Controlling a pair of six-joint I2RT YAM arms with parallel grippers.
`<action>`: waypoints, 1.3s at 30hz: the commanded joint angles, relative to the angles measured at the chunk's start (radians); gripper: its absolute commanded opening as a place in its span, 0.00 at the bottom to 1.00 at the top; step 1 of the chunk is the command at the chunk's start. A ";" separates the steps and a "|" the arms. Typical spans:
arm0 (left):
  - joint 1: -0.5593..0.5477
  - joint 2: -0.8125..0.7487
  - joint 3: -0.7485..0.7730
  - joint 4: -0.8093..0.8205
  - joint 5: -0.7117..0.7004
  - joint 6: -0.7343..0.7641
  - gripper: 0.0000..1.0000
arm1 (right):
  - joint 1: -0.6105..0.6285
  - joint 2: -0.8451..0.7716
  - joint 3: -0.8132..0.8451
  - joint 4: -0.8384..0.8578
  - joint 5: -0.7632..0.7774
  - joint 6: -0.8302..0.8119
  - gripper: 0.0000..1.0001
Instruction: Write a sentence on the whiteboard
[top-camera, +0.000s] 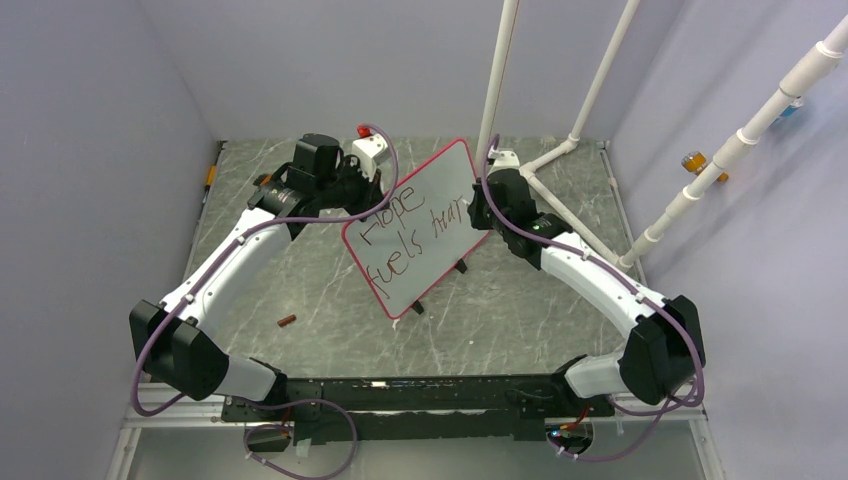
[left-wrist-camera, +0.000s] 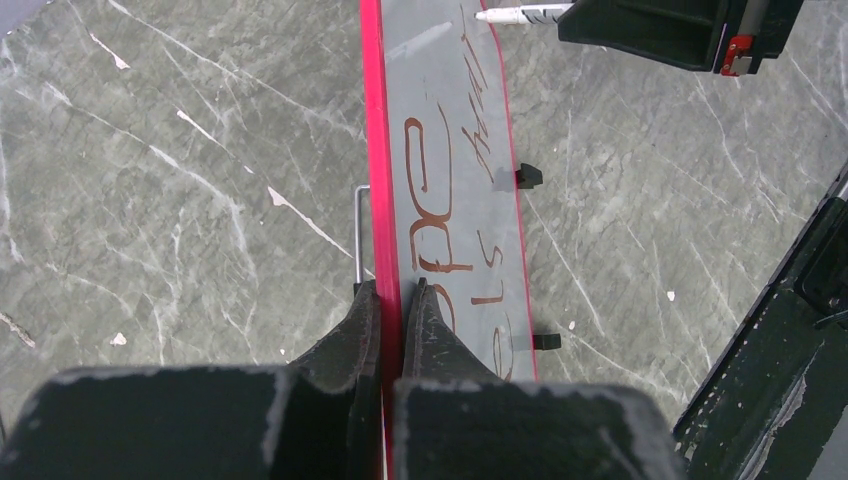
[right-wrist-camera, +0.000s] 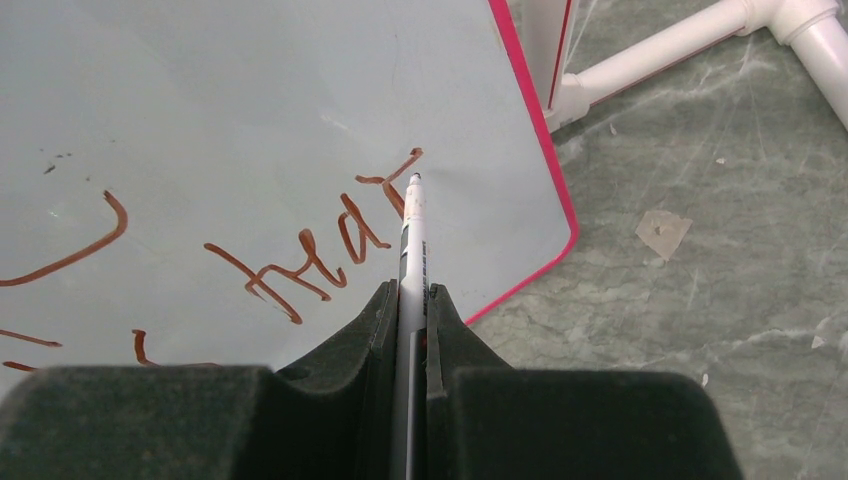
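While the left fingers (left-wrist-camera: 372, 312) clamp the whiteboard (top-camera: 441, 176) by its red edge to steady it, the right fingers (right-wrist-camera: 380, 312) grip the marker (right-wrist-camera: 412, 232), tip at the sentence (top-camera: 410, 236).

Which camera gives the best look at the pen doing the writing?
The right wrist view: the marker runs up the centre, tip at the whiteboard. The left wrist view catches only its white end; the top view barely shows it.

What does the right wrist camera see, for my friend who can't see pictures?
The right gripper pinches a white marker, its tip at the last letter of the red-brown sentence on the whiteboard. Past the board's pink edge lie a grey marbled table and white pipes.
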 joint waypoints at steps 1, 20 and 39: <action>-0.006 -0.014 -0.012 -0.028 -0.035 0.100 0.00 | -0.003 -0.006 -0.019 0.051 -0.005 0.002 0.00; -0.007 -0.016 -0.010 -0.029 -0.025 0.098 0.00 | -0.057 0.068 0.017 0.111 -0.046 0.010 0.00; -0.009 -0.022 -0.009 -0.030 -0.030 0.097 0.00 | -0.063 -0.033 0.006 0.075 -0.057 0.025 0.00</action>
